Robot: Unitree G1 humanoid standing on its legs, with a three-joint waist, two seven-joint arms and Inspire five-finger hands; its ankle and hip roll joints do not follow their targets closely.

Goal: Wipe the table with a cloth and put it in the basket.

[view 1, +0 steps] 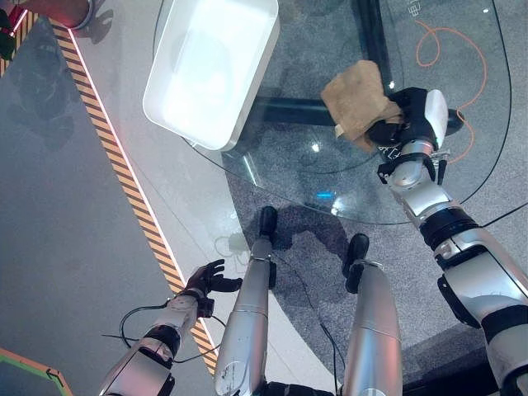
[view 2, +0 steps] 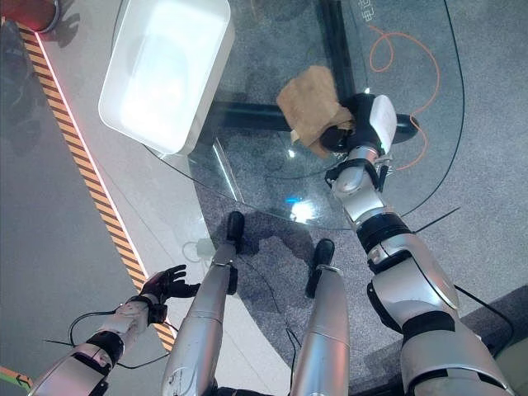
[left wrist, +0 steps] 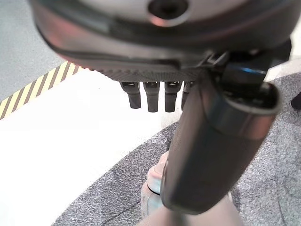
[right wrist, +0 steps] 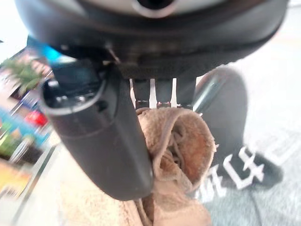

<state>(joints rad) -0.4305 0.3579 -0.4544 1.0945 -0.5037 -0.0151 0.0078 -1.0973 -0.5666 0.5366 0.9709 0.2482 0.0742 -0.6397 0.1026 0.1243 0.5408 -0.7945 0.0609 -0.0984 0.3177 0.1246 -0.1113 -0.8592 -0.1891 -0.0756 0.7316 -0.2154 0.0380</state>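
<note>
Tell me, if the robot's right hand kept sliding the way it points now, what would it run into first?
Probably nothing soon. The right hand, fingers curled on the brown cloth, points across the glass table; the white basket sits off to the left, though depth is unclear.

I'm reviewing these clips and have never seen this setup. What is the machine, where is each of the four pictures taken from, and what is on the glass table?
This is a two-legged humanoid with two silver arms ending in dark fingered hands. The two wide pictures come from a stereo camera on its head, looking down. The two close-ups come from cameras on each wrist, looking along that hand.

A round glass table carries a white basket at its left edge. The right robot hand reaches over the table with its fingers curled round a brown cloth; the right wrist view shows the cloth bunched in that grasp. The left robot hand hangs low beside the table over the floor, fingers relaxed, holding nothing. An orange cable shows through the glass.
</note>
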